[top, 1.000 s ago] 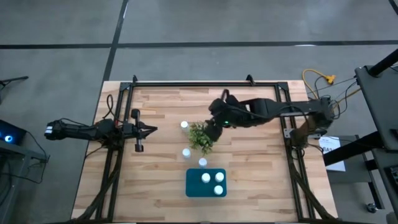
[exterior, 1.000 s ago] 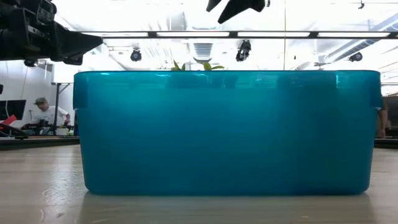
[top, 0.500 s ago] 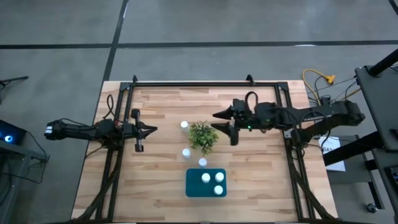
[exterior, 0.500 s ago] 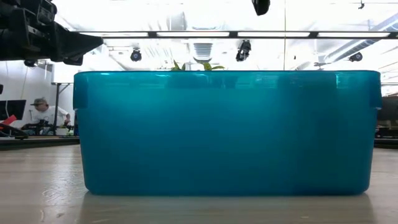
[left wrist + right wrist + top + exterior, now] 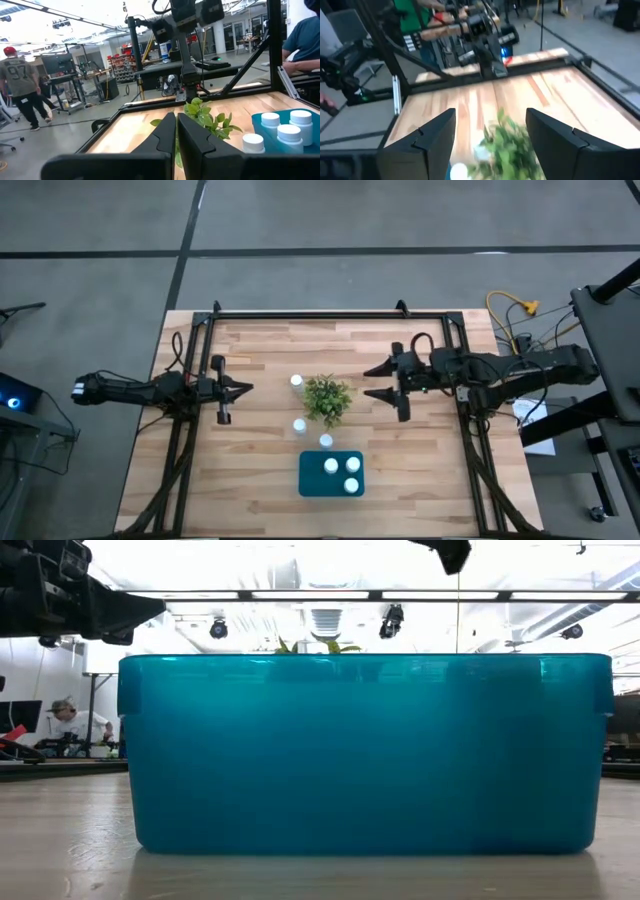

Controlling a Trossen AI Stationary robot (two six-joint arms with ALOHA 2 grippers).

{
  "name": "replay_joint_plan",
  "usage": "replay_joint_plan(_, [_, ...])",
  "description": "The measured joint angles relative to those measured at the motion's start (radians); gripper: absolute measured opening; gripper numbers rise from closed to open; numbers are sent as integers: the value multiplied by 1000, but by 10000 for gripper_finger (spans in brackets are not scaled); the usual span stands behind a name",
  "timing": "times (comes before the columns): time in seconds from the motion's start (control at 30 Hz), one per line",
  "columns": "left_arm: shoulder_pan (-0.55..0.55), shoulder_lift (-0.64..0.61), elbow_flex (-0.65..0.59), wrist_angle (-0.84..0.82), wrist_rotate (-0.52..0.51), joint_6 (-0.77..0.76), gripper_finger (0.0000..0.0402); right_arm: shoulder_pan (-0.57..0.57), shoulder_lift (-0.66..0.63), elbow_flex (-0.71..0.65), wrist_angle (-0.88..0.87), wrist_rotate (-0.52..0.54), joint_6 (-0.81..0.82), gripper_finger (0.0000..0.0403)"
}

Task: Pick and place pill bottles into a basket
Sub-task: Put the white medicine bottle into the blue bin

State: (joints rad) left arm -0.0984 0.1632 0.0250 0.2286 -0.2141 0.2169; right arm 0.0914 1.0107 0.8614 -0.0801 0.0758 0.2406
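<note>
The teal basket (image 5: 310, 482) sits near the table's near edge and holds three white pill bottles (image 5: 331, 467), (image 5: 353, 464), (image 5: 351, 485). Three more pill bottles stand on the wood beside the green plant (image 5: 327, 398): one on its far left side (image 5: 296, 381), two on its near side (image 5: 299, 425), (image 5: 326, 441). My right gripper (image 5: 367, 382) hovers open, right of the plant, fingers pointing at it and holding nothing. My left gripper (image 5: 245, 388) waits shut at the table's left side. In the low view the basket's wall (image 5: 365, 750) hides the bottles.
Dark metal frame rails (image 5: 330, 313) run along the table's far, left and right edges. A white pill bottle stands between the plant and my left gripper. People (image 5: 20, 85) move in the room beyond the table, and one (image 5: 305, 35) stays close to its edge.
My right gripper has drawn back from above the plant toward the table's right edge, keeping its height and tipping from pointing down to nearly level. It stays open. The bottles, plant and basket have not moved.
</note>
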Motion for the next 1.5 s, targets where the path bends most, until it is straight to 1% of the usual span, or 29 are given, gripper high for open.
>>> replay_joint_plan(0.03, [0, 0, 0, 0, 0, 0, 1, -1, -18, -3, -31, 2, 6, 231])
replay_joint_plan(0.1, [0, 0, 0, 0, 0, 0, 1, -1, -59, -27, -42, 2, -33, 230])
replay_joint_plan(0.17, [0, 0, 0, 0, 0, 0, 1, -1, -96, -62, -2, 1, -65, 228])
replay_joint_plan(0.3, [0, 0, 0, 0, 0, 0, 1, 0, -178, -150, 26, 2, -65, 229])
replay_joint_plan(0.37, [0, 0, 0, 0, 0, 0, 1, 0, -213, -216, 58, 2, -51, 231])
replay_joint_plan(0.5, [0, 0, 0, 0, 0, 0, 1, 0, -275, -367, 256, 2, -37, 230])
replay_joint_plan(0.67, [0, -1, 0, 0, 0, 0, 1, 0, -323, -541, 528, -3, -79, 229])
replay_joint_plan(0.73, [0, 0, 0, 1, 0, 0, 1, 0, -343, -586, 576, -5, -79, 230])
replay_joint_plan(0.8, [0, -1, 0, 1, 0, 0, 1, 0, -359, -619, 583, -21, -94, 232])
replay_joint_plan(0.9, [0, -1, 0, 1, 0, 0, 1, 0, -392, -651, 587, -95, -161, 233])
replay_joint_plan(0.93, [0, -1, 0, 1, 0, 0, 1, 0, -403, -661, 588, -105, -169, 232])
replay_joint_plan(1.03, [0, -1, 0, 1, 0, 0, 1, -1, -438, -690, 583, -92, -154, 231])
replay_joint_plan(1.23, [0, -1, 0, 1, 0, 0, 1, -1, -537, -759, 577, -34, -123, 235])
replay_joint_plan(1.4, [0, -1, 0, 1, -1, 0, 1, -1, -630, -797, 576, -27, -169, 240])
replay_joint_plan(1.5, [0, -1, 0, 1, -1, 0, 1, 0, -676, -818, 540, -28, -167, 239])
